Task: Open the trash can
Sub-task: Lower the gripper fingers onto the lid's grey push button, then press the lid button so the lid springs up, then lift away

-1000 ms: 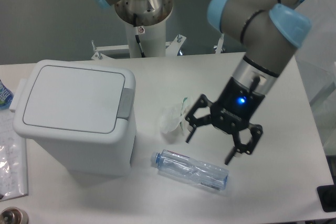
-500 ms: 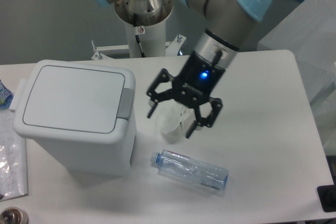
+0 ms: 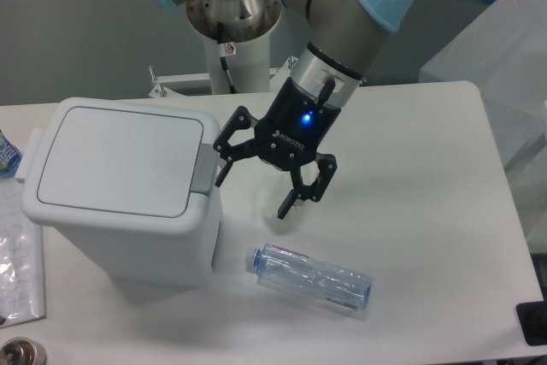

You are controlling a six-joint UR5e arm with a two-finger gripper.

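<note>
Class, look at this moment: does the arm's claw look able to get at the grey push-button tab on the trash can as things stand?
Probably yes. The open claw hangs just beside the grey tab on the trash can, with nothing between them; the bottle lies lower, out of the way.

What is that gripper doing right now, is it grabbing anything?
Gripper: open, holding nothing, beside the trash can, whose lid is shut.

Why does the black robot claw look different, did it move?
Yes. The black two-finger gripper slid left across the table, toward the big white plastic trash can.
</note>
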